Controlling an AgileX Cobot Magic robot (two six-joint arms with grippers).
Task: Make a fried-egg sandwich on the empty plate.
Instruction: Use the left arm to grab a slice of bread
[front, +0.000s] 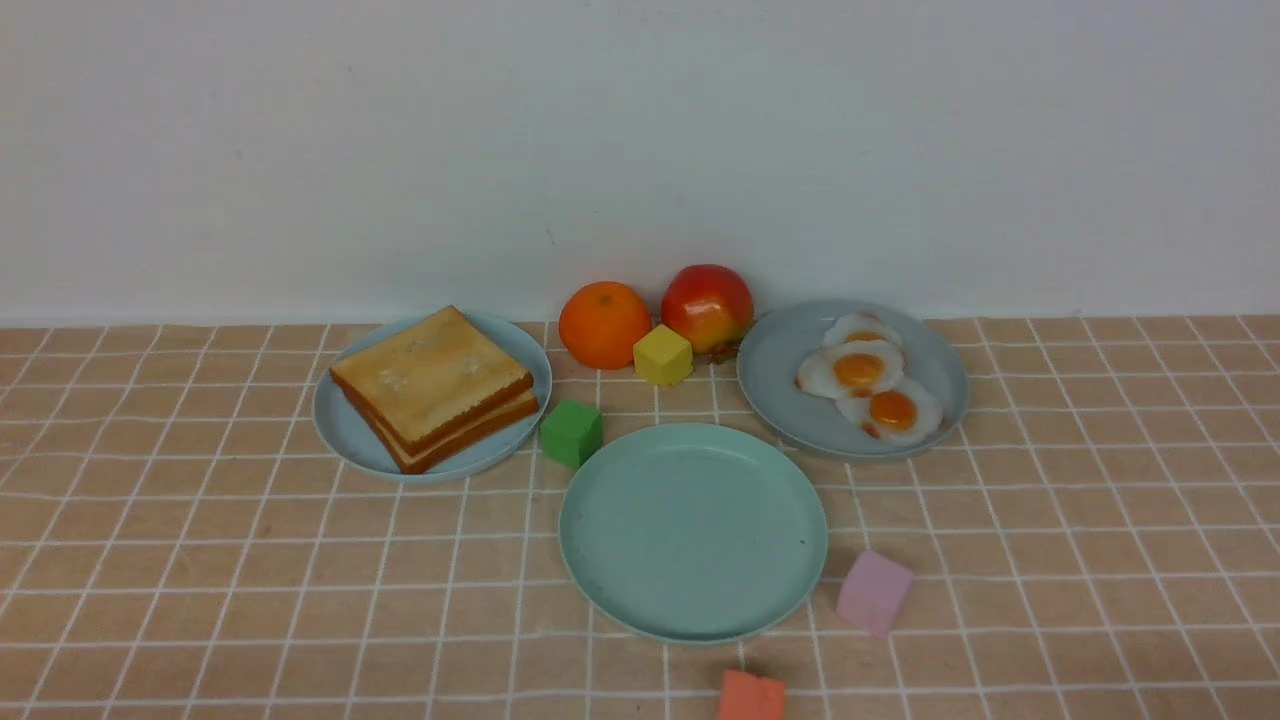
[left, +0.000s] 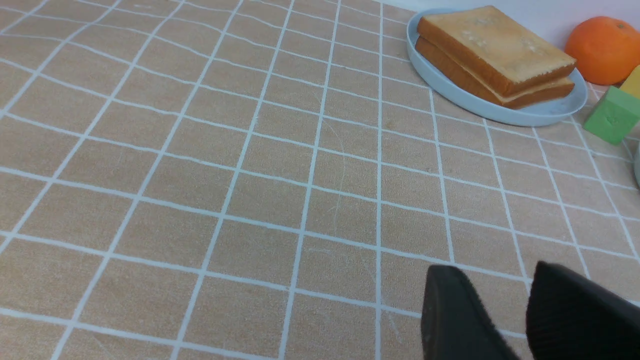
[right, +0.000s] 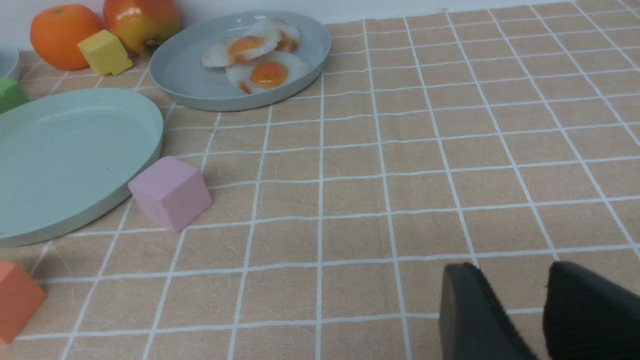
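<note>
Tiled table (right: 400, 150), plate (right: 60, 150) seemingly beyond right hand (right: 515, 274)

The surface (left: 200, 200) is matt, woven-looking cloth printed with tiles. The mint plate (front: 693, 560) is smooth plastic with a dull sheen. The eggs (front: 862, 371) and apple (front: 706, 305) are glossy. The toast (front: 430, 372) and pink block (front: 873, 592) look matt. The black fingers (right: 475, 315) are matt.

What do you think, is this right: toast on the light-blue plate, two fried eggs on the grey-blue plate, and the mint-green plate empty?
Not quite. The grey-blue plate holds three fried eggs, not two; the front view shows them. The toast is on the light-blue plate and the mint-green plate is empty.
</note>
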